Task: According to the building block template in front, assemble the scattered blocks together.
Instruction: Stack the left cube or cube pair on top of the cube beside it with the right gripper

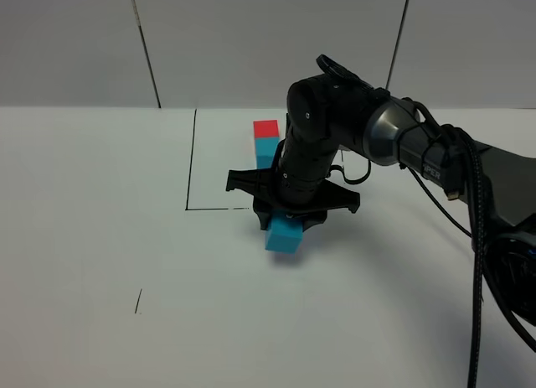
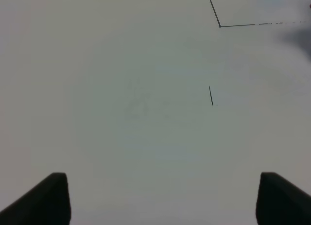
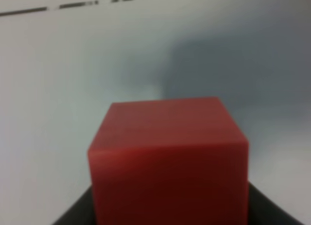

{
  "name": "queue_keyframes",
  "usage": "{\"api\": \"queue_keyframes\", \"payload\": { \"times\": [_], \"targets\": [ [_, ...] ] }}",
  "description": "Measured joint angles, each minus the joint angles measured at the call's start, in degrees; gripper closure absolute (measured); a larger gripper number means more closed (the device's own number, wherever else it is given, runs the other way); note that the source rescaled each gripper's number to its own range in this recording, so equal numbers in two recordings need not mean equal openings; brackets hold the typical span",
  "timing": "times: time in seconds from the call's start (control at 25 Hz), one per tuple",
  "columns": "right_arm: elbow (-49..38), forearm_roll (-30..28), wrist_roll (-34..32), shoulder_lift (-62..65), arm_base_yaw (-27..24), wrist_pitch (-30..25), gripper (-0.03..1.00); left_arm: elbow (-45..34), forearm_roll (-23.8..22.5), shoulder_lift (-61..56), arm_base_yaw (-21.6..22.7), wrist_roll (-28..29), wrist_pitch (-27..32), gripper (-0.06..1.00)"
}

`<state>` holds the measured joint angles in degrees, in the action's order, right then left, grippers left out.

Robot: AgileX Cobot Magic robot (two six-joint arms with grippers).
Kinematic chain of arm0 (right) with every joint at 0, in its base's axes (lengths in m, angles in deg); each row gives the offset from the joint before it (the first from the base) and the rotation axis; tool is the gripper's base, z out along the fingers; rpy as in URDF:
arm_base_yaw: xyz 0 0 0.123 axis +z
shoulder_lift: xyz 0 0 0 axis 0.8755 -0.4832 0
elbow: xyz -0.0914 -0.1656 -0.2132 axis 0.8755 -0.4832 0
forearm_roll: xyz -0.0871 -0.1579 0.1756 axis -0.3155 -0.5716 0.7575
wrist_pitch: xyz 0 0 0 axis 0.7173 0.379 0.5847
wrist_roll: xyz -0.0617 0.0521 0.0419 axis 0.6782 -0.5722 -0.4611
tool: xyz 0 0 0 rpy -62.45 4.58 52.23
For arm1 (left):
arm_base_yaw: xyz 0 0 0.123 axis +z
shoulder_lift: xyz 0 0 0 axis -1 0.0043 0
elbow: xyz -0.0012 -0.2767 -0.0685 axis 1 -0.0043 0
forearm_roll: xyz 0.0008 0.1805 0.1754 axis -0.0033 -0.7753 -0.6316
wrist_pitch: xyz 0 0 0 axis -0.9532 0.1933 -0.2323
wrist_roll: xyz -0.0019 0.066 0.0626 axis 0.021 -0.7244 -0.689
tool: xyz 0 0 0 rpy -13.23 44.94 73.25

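- Red and matte, the red cube (image 3: 167, 157) fills the right wrist view, clamped between the dark fingers of the right gripper (image 3: 167, 205); from the high camera it is hidden under the gripper body.
- The cyan cube (image 1: 285, 234) shows just below that gripper, carried with the red cube above the white surface (image 1: 100, 237). The red cube sits right at it, the 2 already joined.
- The building block template (image 1: 266, 142), red block beyond cyan, lies past the cyan cube inside the black line marking (image 1: 191, 162), partly behind the arm.
- Judged step: carrying the joined red and cyan cubes to set them down so that the pair matches the template's order, red on the far side.
- To do it well: keep the faces square and edges flush, lower straight without twisting, and let go only once the pair sits flat on the surface.
- Risk: a skewed set-down could break the cyan cube off the red one or nudge it toward the template.
- The left gripper (image 2: 163, 198) hangs well away from the cyan cube over bare surface, its 2 fingers spread wide with nothing between them; it could steady the cyan cube if it slips.
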<state>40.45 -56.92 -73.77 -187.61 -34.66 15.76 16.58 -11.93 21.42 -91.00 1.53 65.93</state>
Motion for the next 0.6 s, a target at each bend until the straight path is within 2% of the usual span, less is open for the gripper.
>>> {"api": "queue_keyframes", "payload": {
  "times": [0.24,0.6],
  "targets": [
    [0.0,-2.8,-3.0,-1.0,2.1,-0.4,0.96,0.0,-0.1,0.0,0.0,0.0,0.0,0.32],
    [0.0,-7.0,-3.4,-2.2,2.1,-2.7,0.96,0.0,-0.9,0.0,0.0,0.0,0.0,0.32]
  ]
}}
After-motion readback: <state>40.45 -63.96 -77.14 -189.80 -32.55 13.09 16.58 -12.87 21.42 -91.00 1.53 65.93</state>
